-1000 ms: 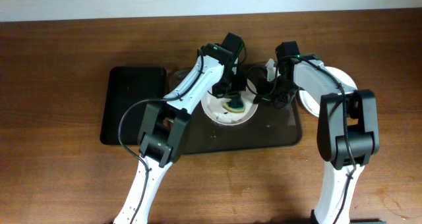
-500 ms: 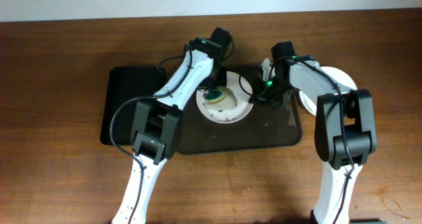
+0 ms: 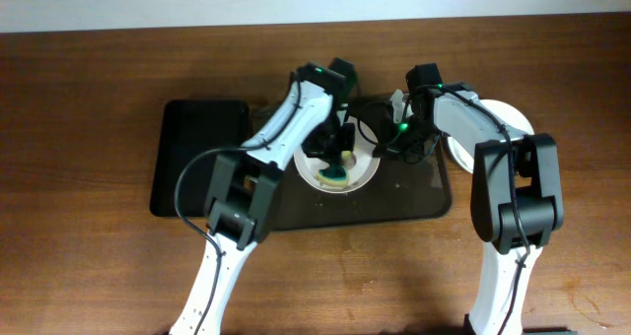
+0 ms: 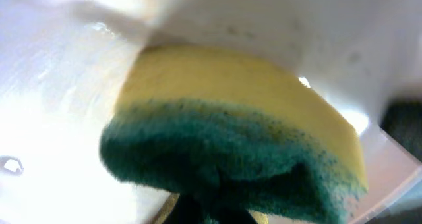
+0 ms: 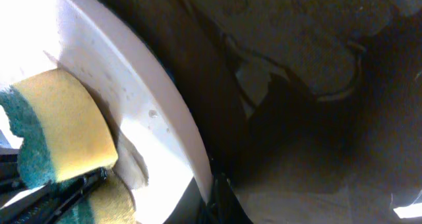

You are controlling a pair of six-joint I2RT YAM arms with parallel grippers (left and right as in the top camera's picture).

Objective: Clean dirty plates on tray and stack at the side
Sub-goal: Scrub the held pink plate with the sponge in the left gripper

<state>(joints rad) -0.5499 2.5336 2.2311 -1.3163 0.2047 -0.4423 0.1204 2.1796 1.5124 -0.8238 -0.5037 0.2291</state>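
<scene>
My left hand (image 3: 340, 162) is clamped on the sponge (image 4: 231, 118), pressing it into the plate (image 3: 314, 173) in the middle of the tray (image 3: 394, 205). My right hand (image 3: 402, 144) crowds that plate's right rim, and I cannot tell if it grips. A second plate (image 3: 505, 116) lies beyond the tray's right edge, partly hidden by my right arm. A black tray (image 3: 197, 158) sits to the left on the surface (image 3: 79, 227).

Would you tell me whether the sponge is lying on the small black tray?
No, the sponge sits on the white plate, which is on the large brown tray.

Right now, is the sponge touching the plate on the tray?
Touching. The left wrist view shows the sponge with its yellow side meeting the white plate, no gap between them. The right wrist view agrees.
</scene>
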